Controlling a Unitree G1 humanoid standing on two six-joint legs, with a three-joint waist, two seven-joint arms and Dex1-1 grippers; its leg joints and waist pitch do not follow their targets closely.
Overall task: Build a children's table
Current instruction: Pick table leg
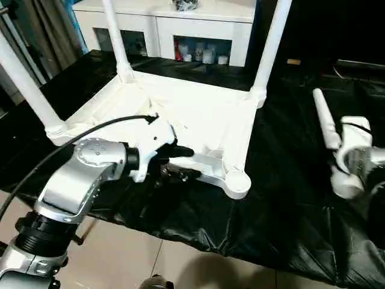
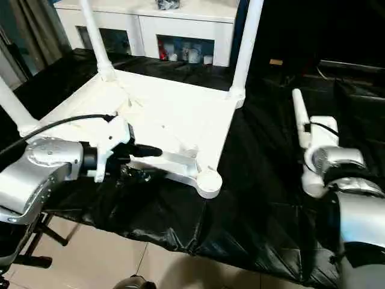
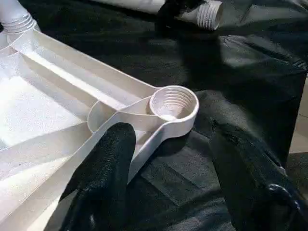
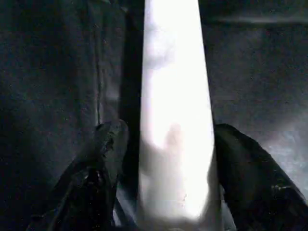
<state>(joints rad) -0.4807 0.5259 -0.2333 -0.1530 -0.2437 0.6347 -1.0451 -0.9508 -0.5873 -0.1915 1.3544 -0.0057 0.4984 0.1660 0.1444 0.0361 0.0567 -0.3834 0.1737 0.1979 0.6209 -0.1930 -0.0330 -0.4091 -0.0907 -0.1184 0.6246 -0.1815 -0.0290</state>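
The children's table lies upside down on a black sheet, its ribbed tabletop (image 1: pixel 198 114) facing up. Three white legs stand in its sockets: left (image 1: pixel 24 78), back left (image 1: pixel 117 36) and back right (image 1: pixel 271 42). The near right corner socket (image 3: pixel 173 103) is empty. My left gripper (image 1: pixel 191 164) is open astride the front rim beside that socket, with one finger (image 3: pixel 113 159) over the rim and the other out over the sheet. To the right, a loose leg (image 1: pixel 325 120) lies between the fingers of my right gripper (image 4: pixel 171 134), which is open, with a dark gap on one side.
A white cabinet (image 1: pixel 198 24) with glass doors stands behind the table. The black sheet (image 1: pixel 289 211) ends at a crumpled front edge over the tiled floor (image 1: pixel 150 259). A black cable (image 1: pixel 90 129) arcs over my left forearm.
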